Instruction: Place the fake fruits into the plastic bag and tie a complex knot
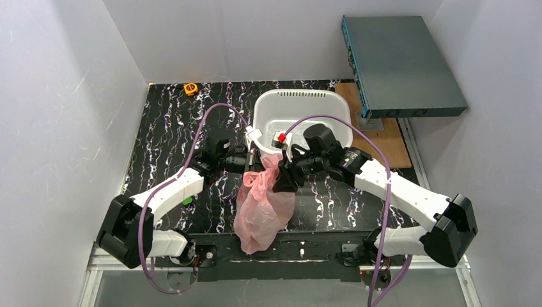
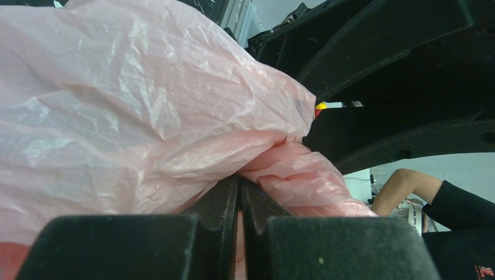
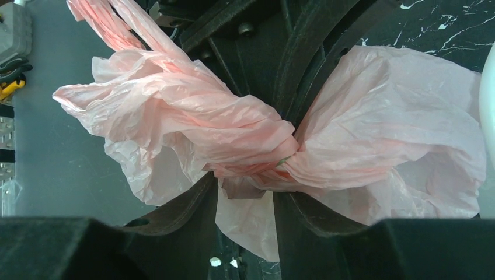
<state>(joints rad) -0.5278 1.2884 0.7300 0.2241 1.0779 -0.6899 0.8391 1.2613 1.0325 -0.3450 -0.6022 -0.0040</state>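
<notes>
The pink plastic bag hangs between both arms, its bulging lower part sagging to the table's near edge. The fake fruits are hidden; nothing of them shows through the plastic. My left gripper is shut on a fold of the bag, its jaws pressed together on thin pink film. My right gripper sits at the bag's twisted neck. Its jaws stand apart, with only a loose flap hanging between them and the twisted bunch lying across the fingertips.
A white perforated basket stands behind the grippers. A dark grey box and wooden board are back right. An orange tape measure lies back left, a tiny green toy by the left arm.
</notes>
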